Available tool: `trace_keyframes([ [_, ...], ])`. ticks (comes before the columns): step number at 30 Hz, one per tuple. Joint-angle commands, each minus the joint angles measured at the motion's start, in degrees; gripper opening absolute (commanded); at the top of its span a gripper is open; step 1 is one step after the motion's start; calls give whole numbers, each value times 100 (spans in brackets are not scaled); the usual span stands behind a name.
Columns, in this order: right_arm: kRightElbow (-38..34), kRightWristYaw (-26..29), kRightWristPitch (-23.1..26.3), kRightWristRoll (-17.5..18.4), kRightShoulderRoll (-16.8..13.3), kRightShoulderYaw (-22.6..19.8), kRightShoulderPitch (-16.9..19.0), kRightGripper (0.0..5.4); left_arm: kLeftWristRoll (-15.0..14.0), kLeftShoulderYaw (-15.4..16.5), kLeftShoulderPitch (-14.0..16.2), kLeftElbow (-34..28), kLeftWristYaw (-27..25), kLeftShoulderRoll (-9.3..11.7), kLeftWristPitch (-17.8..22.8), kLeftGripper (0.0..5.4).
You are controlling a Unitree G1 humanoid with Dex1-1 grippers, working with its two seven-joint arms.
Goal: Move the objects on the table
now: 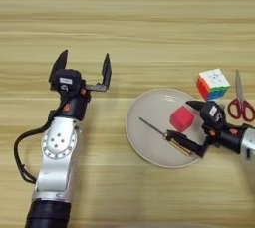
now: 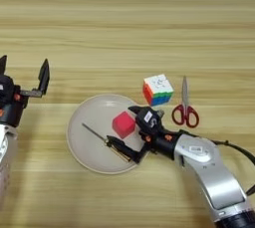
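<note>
One red cube (image 1: 182,118) and one screwdriver (image 1: 164,135) lie on the plate (image 1: 149,117), right pincer (image 2: 124,130) spread.

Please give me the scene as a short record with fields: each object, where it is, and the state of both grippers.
red cube: on the cream plate
screwdriver: lying on the plate, handle at the right gripper's lower finger
puzzle cube: on the table, beside the plate
scissors: on the table, right of the puzzle cube
right gripper: open, over the plate's right part
left gripper: open, above bare table, holds nothing
</note>
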Motion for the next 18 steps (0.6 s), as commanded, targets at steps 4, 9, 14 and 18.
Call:
trace_keyframes([
  [4, 5, -100, 234, -109, 13, 45, -12, 447, 67, -27, -3, 44, 26, -53, -78, 540],
  [9, 32, -165, 316, -137, 67, 86, -29, 387, 54, -68, 23, 20, 1, -76, -80, 540],
  [14, 66, -199, 339, -174, 95, 114, -37, 332, 43, -73, 29, -3, -13, -81, -76, 540],
  [18, 77, -222, 341, -195, 109, 130, -39, 285, 38, -71, 28, -3, -17, -87, -86, 540],
])
